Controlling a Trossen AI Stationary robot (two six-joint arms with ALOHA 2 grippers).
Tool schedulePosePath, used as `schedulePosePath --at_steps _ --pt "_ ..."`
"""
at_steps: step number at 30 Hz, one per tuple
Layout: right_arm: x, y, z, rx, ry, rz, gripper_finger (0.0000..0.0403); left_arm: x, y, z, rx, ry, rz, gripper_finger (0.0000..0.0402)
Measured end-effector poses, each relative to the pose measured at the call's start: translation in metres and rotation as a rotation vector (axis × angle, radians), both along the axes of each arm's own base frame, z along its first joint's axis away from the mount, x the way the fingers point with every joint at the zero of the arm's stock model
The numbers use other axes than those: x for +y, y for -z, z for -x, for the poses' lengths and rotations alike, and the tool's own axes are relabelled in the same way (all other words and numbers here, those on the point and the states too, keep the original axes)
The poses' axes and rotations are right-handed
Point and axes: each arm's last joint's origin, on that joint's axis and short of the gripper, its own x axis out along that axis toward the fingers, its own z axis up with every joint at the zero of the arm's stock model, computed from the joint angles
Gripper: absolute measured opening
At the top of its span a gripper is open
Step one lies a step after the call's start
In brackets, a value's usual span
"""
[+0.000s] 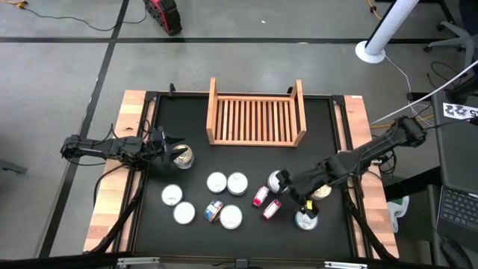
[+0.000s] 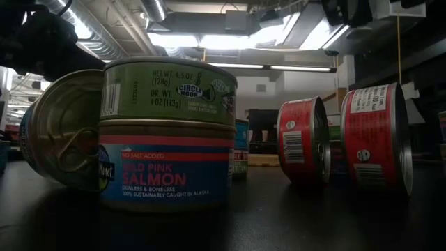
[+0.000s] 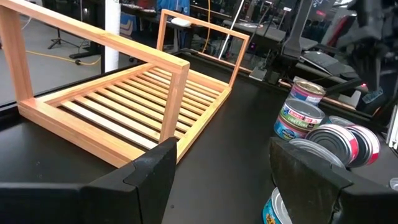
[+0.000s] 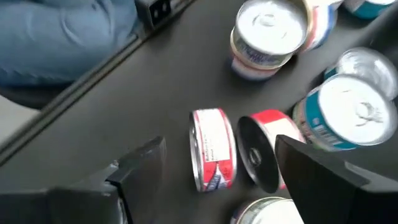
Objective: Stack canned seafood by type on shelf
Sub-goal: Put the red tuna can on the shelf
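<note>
Several round tins of canned seafood lie on the black table in front of the wooden shelf point(image 1: 256, 119). Most lie flat with silvery lids up point(image 1: 216, 181). Two red-labelled tins stand on edge point(image 1: 261, 196) point(image 1: 271, 209). My right gripper point(image 1: 287, 184) hangs open above these, slanting down; in its wrist view point(image 4: 217, 180) both red tins point(image 4: 211, 158) point(image 4: 264, 155) lie below the gap between the fingers, untouched. My left gripper point(image 1: 173, 152) waits open at the table's left, next to one tin point(image 1: 184, 157), facing the shelf point(image 3: 124, 106).
In the low view a green tin point(image 2: 171, 90) sits stacked on a blue salmon tin point(image 2: 167, 167), and another tin point(image 2: 63, 129) stands on edge beside them. More tins point(image 1: 306, 219) point(image 1: 321, 190) lie under the right arm. The shelf's slatted base point(image 3: 137, 102) is bare.
</note>
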Motion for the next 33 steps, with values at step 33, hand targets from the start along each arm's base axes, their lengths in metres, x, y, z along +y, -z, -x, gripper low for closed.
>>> schedulePosePath --at_steps 33 --pt "0.015 0.071 -0.030 0.210 0.011 0.135 0.0262 0.000 0.000 0.000 0.010 0.004 -0.024 0.0249"
